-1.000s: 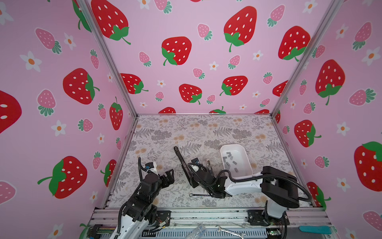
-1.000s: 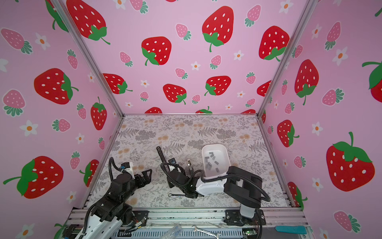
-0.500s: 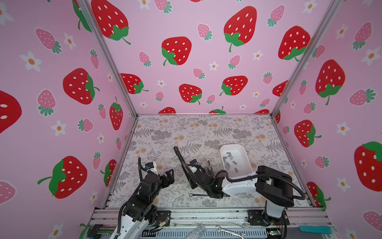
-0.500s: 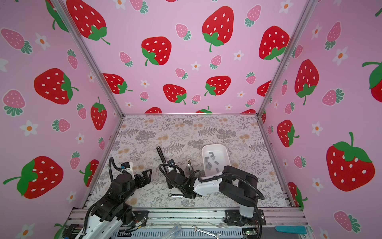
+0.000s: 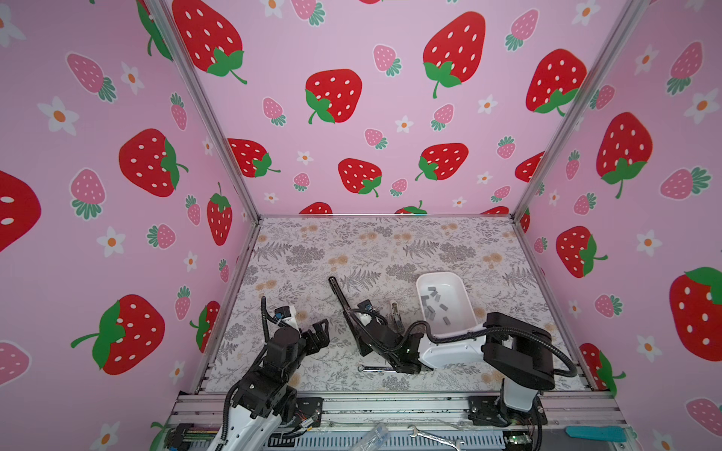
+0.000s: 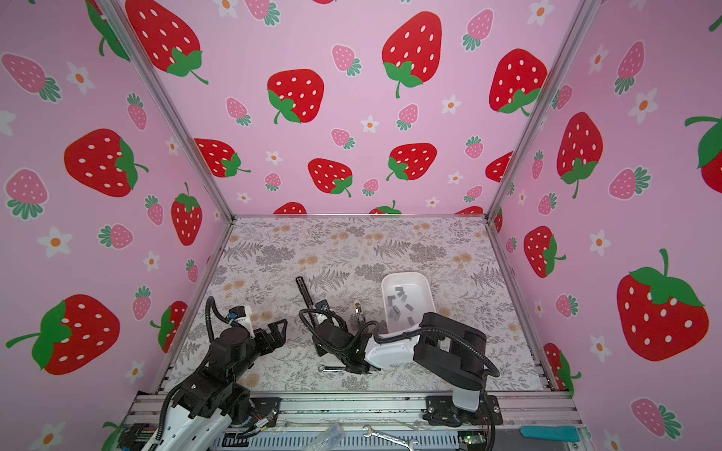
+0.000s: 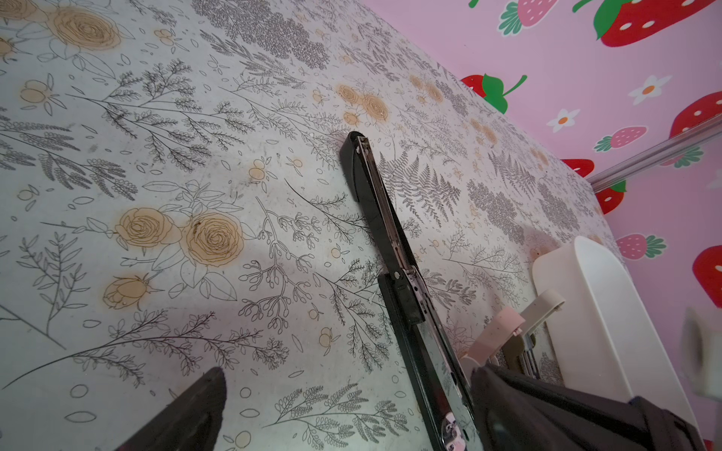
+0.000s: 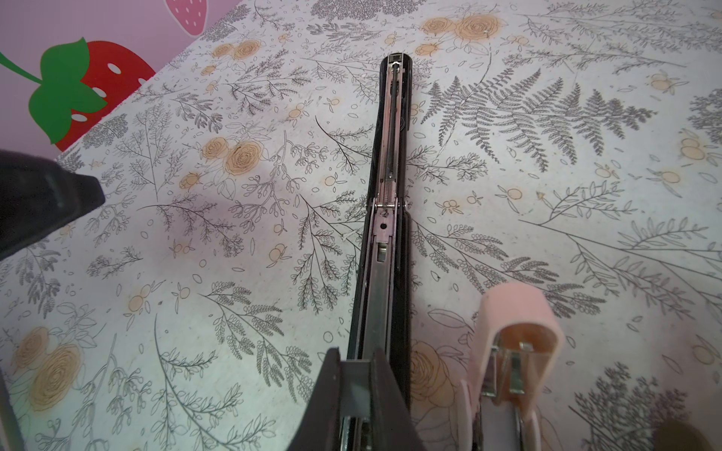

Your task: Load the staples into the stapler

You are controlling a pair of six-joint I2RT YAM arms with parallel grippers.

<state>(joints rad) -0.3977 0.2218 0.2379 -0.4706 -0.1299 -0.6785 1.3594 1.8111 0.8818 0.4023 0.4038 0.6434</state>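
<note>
A long black stapler [image 5: 344,304] [image 6: 306,296] lies opened flat on the floral table, its metal channel bare [image 8: 390,156] [image 7: 381,211]. My right gripper [image 8: 355,361] [image 5: 361,339] [image 6: 322,343] hangs over the near end of that channel, shut on a small grey strip of staples [image 8: 354,386]. More staples [image 5: 433,302] [image 6: 400,302] lie loose in the white tray. The left gripper [image 7: 347,378] [image 5: 320,336] [image 6: 279,332] stands open and empty, left of the stapler.
The white tray [image 5: 465,296] [image 6: 428,289] [image 7: 594,312] sits right of the stapler. Between them lies a pink mini stapler [image 8: 515,351] [image 7: 496,332] [image 5: 394,312]. A silver wrench [image 5: 375,368] [image 6: 332,368] lies near the front edge, under the right arm.
The right arm's elbow has swung a little to the left, and its gripper has edged slightly along the stapler. The left arm has not moved.
</note>
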